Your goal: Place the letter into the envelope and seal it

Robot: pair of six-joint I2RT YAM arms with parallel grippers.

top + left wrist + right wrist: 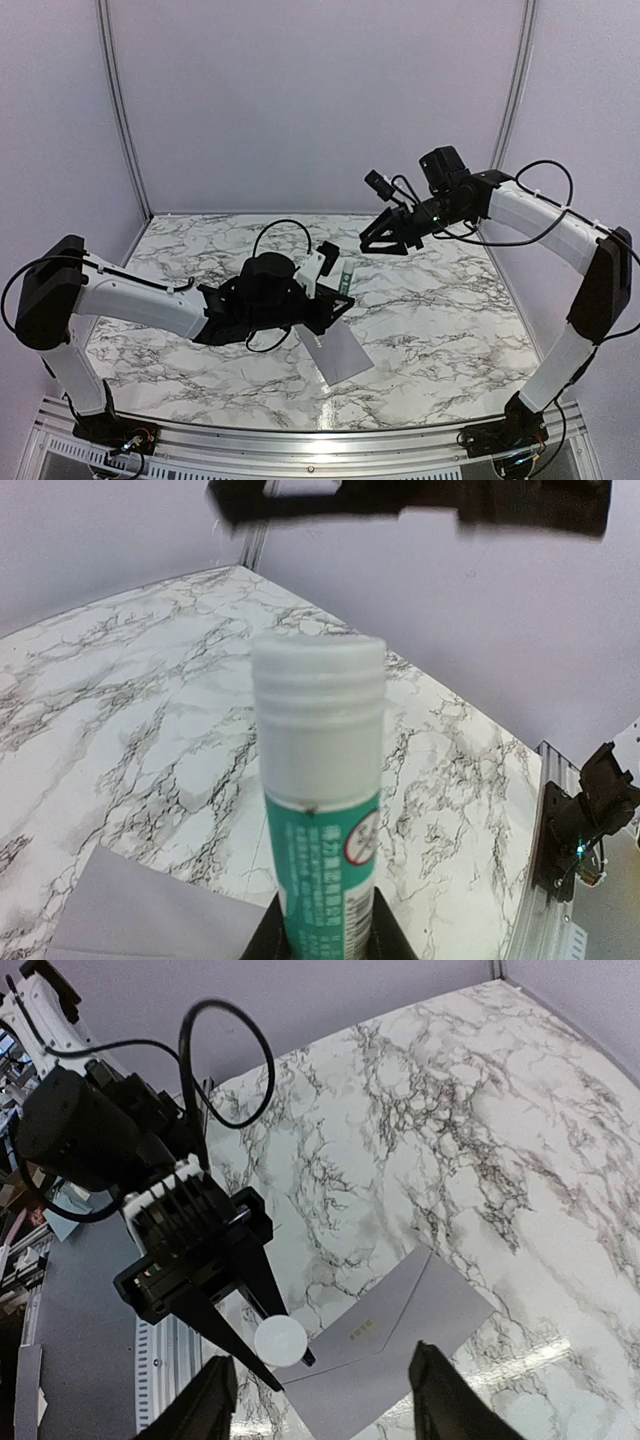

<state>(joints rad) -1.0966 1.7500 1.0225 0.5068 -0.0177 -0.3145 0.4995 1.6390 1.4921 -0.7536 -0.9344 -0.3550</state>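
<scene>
- Marble table [480, 300] holds the envelope [340, 352], lower centre overhead.
- Left gripper [340, 297] clamps the glue stick [318, 820] upright.
- Right gripper [320, 1400], jaws apart, hovers upper right; probably best gripping the cap [318, 695] squarely.

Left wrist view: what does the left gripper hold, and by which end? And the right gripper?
The left gripper holds the glue stick by its green lower end. The right gripper is open, empty.

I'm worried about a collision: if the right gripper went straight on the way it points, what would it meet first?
Probably the white top of the glue tube held by the left gripper, sitting near the right gripper's line; just beyond lies the envelope. Depth is hard to judge.
</scene>
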